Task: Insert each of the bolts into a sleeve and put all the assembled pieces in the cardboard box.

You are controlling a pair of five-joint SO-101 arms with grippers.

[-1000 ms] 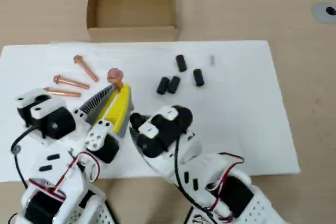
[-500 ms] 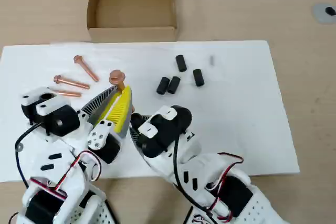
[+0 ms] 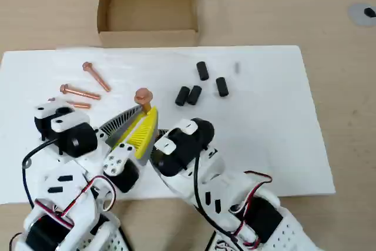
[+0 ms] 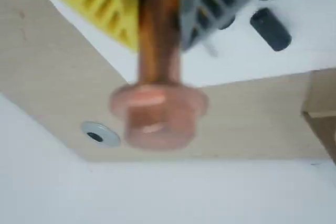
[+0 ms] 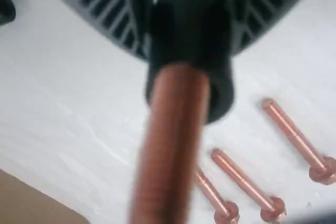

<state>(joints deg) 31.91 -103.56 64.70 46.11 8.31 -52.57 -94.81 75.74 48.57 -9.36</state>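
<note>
Copper bolt (image 4: pixel 157 77) is clamped between the left gripper's (image 3: pixel 143 110) jaws, head outward, over the white paper (image 3: pixel 264 133). Its threaded end meets the mouth of the black sleeve (image 5: pixel 190 30), which is pinched in the right gripper's (image 5: pixel 189 6) jaws.

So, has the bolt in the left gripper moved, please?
Yes, the held bolt has shifted rightward in the high view, closer to the loose sleeves.

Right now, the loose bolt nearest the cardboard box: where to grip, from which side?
I'd grip the bolt mid-shank, coming from above, fingers across its length. It lies flat and diagonal on the white sheet, head at the box end, apart from the other bolts.
</note>
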